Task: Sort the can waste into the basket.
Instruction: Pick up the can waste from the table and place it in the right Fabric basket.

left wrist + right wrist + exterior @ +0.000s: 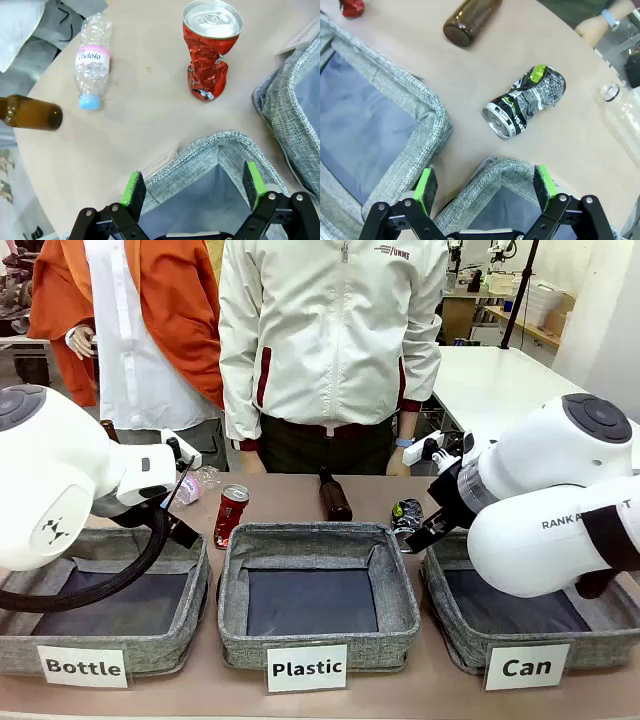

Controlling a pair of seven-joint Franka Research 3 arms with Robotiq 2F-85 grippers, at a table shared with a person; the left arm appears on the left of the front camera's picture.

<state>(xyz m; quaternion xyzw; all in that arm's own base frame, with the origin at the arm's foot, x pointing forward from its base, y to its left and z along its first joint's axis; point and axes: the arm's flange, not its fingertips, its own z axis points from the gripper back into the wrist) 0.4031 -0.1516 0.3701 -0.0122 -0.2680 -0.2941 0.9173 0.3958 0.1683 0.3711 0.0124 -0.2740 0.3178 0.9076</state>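
A crushed red can [231, 514] with a silver top stands upright on the table behind the gap between two baskets, and also appears as the red can [210, 47]. A dark crushed can [407, 514] with green and white marks lies on its side behind the "Can" basket [470, 645]; the right wrist view has this dark can [525, 101] beyond that basket's corner [492, 167]. My left gripper [192, 187] hangs open over the "Bottle" basket's corner [220, 142]. Open as well, my right gripper [485, 187] holds nothing.
The "Plastic" basket [395, 625] sits in the middle, the "Bottle" basket [25, 650] on the left. A brown bottle [333, 497] lies behind the middle basket, another brown bottle [30, 113] beside a clear plastic bottle [93, 62]. A person [330, 340] stands across the table.
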